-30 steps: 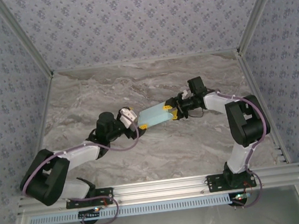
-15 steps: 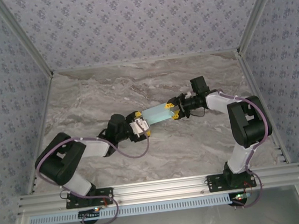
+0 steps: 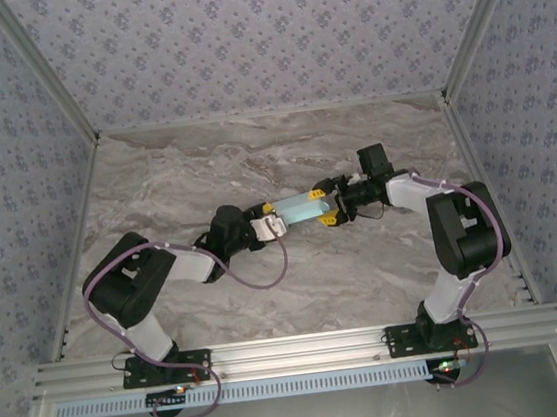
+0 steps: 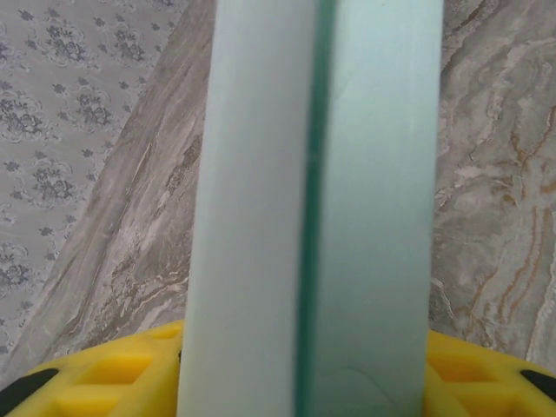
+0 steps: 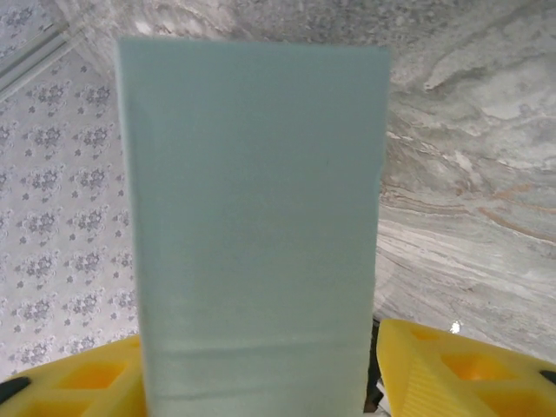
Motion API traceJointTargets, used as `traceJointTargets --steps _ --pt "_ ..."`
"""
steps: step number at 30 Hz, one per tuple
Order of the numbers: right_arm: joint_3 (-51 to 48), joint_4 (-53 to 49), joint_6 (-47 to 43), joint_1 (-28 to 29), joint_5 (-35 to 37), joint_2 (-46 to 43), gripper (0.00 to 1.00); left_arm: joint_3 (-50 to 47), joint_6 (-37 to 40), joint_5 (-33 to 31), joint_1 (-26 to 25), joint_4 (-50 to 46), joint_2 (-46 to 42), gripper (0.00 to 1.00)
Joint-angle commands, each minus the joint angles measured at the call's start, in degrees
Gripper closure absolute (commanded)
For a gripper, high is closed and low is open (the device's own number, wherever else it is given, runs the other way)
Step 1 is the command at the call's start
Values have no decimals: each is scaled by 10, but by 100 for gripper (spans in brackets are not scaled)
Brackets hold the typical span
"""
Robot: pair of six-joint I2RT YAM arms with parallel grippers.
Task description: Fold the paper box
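Both arms stretched inward, left pincer clamped, right pincer slightly agape, tips facing each other.

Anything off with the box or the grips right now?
One thing: the left wrist view shows a dark line running lengthwise along the paper box, between two panels, possibly a seam not closed flat. No tear or crush visible. The box spans, slightly tilted, between the left gripper and the right gripper.

The paper box is thin pale-blue card, matt and smooth. The table looks like polished grey marble with a faint sheen. Patterned wallpaper looks matt; the frame rails are brushed metal.
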Motion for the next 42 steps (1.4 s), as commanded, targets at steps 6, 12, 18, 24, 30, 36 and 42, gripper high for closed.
traceJointTargets --steps 6,12,18,24,30,36,42 --pt "-17 -105 -85 -52 27 -73 27 61 -19 22 -1 -206 -64 56" --pt "47 -270 -398 -93 113 -133 27 158 -48 64 2 -412 -84 55" --pt "-1 -202 -565 -61 253 -225 32 208 -55 112 17 -531 -96 55" --pt "-94 -53 -679 -12 324 -291 37 280 -45 116 30 -653 -53 54" --pt "-142 20 -820 60 373 -321 36 302 -44 112 30 -689 -25 54" --pt "-105 30 -881 110 402 -277 35 317 -40 134 35 -711 -7 53" --pt "-56 11 -894 123 423 -221 51 324 -45 144 43 -712 10 53"
